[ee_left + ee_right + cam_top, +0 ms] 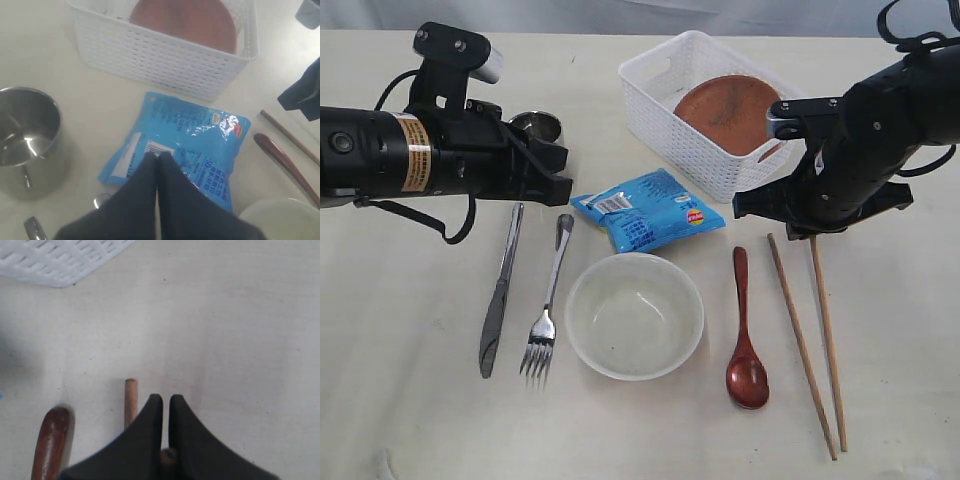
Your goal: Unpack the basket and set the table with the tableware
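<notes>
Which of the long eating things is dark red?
The spoon, between the bowl and the chopsticks. The knife and fork are shiny silver; the chopsticks are pale wood.

Overhead exterior view; both close wrist views share the basket (675, 135)

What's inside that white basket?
A round brown plate sits in the white basket and fills most of it. Anything beneath the plate is covered, and the robot's right arm hides one corner of the basket.
</notes>
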Available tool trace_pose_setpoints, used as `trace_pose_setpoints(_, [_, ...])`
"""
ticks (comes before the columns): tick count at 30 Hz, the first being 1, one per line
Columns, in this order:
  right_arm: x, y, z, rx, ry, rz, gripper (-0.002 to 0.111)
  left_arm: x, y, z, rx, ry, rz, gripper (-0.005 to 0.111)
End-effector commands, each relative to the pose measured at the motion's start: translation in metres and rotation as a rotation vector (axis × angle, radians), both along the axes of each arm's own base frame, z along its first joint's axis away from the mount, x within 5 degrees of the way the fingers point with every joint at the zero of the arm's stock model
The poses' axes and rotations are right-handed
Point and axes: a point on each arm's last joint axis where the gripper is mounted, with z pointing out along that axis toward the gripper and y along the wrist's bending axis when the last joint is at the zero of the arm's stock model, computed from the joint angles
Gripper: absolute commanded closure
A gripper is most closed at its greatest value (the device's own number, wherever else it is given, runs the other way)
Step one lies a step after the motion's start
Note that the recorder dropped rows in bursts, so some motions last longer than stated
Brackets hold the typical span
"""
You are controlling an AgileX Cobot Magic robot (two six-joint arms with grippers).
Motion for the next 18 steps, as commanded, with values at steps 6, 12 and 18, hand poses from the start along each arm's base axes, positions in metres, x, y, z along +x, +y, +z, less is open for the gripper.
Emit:
trace_pose_setpoints(6, [-0.001,0.0,0.0,-0.012,0.003,0.013,0.108,-0.001,0.002,0.001,-0.001,-0.002,0.0,0.107])
trace_pose_setpoints(12, [-0.002,0.001,-0.005,-0.01,0.026,0.0,0.102,-0.002,0.002,0.0,-0.001,-0.001,0.0,0.107])
trace_pose_setpoints(18, [-0.001,0.002,-0.013,0.004,0.039,-0.015,0.078,-0.001,0.002,0.0,0.001,0.0,0.001,0.107])
